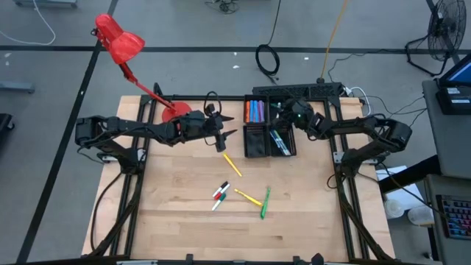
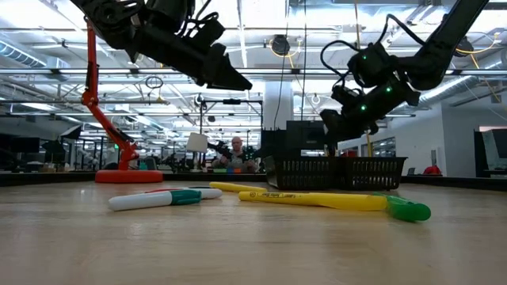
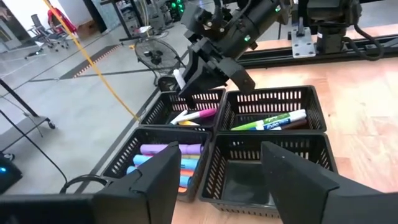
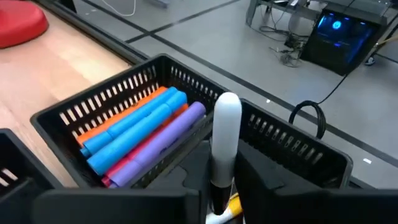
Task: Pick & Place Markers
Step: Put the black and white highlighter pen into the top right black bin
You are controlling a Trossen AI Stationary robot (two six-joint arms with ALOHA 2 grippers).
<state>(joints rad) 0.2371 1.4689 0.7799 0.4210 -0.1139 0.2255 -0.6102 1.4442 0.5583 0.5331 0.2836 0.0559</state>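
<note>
Left claw [image 1: 223, 137]: being held above the surface just left of the tray, its fingers [image 3: 155, 180] standing apart with nothing between them.
Right claw [image 1: 284, 112]: being held over the far half of the tray, with a white marker [image 4: 225, 140] standing upright between its fingers; whether the marker is being gripped tightly or loosely cannot be told.
Tray [image 1: 257, 152]: a black slatted four-compartment tray, sitting at the far middle of the surface, between the two arms.
Far left compartment: being filled with orange, blue and purple markers [image 1: 254, 112], lying side by side.
Near left compartment [image 3: 249, 186]: lying in shadow, with nothing being made out in it.
Near right compartment: a green marker and a white marker [image 3: 270, 121] are being held here, lying side by side.
Far right compartment: a white marker with a pink end [image 3: 196, 115] is lying here, under the right claw.
Loose markers on the surface: a yellow marker [image 1: 232, 164] is lying just near the left claw; nearer still, a group of white markers with red, green and black caps is lying together, with another yellow marker [image 1: 248, 196] and a green marker [image 1: 264, 202] just to their right, the two meeting at their near ends.
Surface [image 1: 176, 213]: pale wood, carrying the tray and the loose markers.
Red lamp [image 1: 118, 40]: standing at the far left corner, its base [image 1: 175, 113] just beside the left arm.
</note>
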